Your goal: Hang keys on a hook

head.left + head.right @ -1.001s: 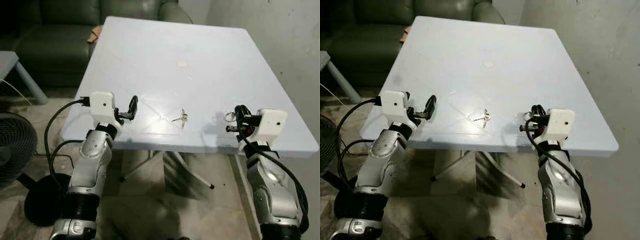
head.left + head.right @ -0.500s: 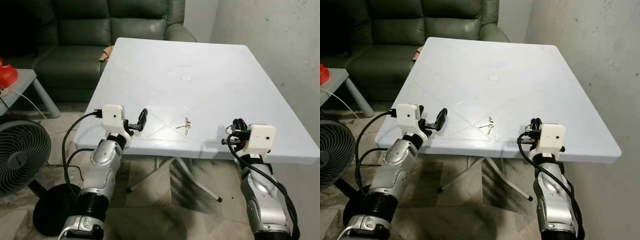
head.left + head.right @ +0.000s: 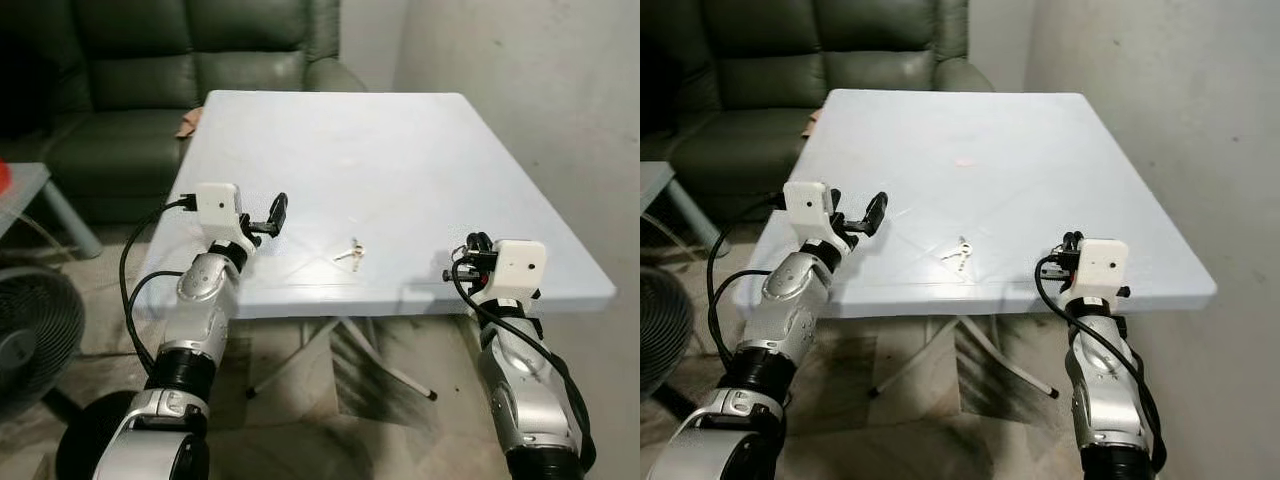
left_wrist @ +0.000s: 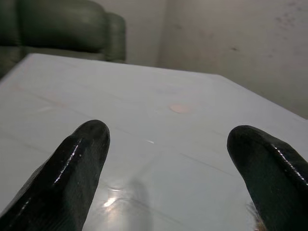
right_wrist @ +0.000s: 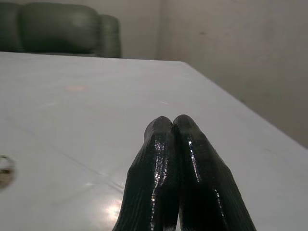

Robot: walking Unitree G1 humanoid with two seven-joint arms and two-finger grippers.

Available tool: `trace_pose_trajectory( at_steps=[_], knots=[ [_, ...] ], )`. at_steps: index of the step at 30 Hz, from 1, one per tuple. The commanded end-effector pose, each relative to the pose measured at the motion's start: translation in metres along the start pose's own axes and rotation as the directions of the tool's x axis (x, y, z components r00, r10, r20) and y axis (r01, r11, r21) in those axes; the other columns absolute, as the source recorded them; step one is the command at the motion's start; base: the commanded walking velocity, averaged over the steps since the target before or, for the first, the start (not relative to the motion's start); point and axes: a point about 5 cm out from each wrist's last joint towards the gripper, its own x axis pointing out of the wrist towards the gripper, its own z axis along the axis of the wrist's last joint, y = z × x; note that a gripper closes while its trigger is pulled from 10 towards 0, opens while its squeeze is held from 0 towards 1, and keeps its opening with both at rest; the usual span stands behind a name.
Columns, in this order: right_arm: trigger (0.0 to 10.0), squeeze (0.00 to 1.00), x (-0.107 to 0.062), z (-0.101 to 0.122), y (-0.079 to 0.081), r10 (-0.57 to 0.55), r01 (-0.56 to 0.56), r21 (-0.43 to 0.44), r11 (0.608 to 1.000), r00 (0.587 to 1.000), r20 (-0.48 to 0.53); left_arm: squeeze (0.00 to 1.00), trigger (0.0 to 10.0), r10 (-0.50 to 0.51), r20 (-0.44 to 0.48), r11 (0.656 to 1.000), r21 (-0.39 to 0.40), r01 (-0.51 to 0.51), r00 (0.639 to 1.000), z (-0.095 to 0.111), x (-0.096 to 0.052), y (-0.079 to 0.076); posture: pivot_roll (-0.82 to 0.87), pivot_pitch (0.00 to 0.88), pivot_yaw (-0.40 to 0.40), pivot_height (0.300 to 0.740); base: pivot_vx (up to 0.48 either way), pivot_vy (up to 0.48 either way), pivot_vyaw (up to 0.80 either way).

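Lying near the table's (image 3: 520, 262) front edge, keys (image 3: 351, 254); left tool (image 3: 277, 212) spread empty; right tool (image 3: 468, 258) closed empty.

A lived-in room of a home: a dark green leather sofa (image 3: 190, 60) stands against the back wall behind a pale blue square plastic folding table (image 3: 330, 130), with a black pedestal fan (image 3: 30, 335) on the marbled tile floor (image 3: 330, 400) beside a stained, bare plaster wall (image 3: 540, 110).
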Motion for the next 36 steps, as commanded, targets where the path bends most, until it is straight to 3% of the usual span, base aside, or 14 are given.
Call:
trace_pose_trajectory(
  at_steps=[1,8,12,36],
  knots=[
    [10.0,0.0,-0.001,-0.005,0.003,-0.001,0.001,0.001,1.0,1.0,-0.016,0.0,10.0,0.002,0.0,1.0,0.022,-0.002,1.0,0.001,0.001,0.003,-0.05,0.0,0.012,0.74,0.0,0.0,-0.79],
    [10.0,0.0,-0.003,-0.007,0.009,0.007,-0.006,0.002,1.0,1.0,-0.021,0.0,10.0,-0.016,-0.02,1.0,0.0,0.016,1.0,-0.006,0.0,-0.001,-0.05,0.0,0.008,0.74,0.0,0.0,-0.78],
    [10.0,0.0,-0.004,-0.008,0.011,0.012,-0.012,-0.002,1.0,1.0,-0.023,0.0,10.0,-0.005,-0.024,1.0,-0.003,0.005,1.0,-0.007,0.0,-0.001,-0.05,0.0,0.005,0.74,0.0,0.469,-0.78],
    [10.0,0.0,-0.011,-0.009,0.005,-0.002,0.001,-0.014,1.0,0.999,-0.034,0.0,10.0,-0.011,-0.034,1.0,-0.006,0.011,0.999,-0.01,0.001,-0.003,-0.05,0.0,-0.011,0.74,0.0,0.0,-0.78]
  ],
)
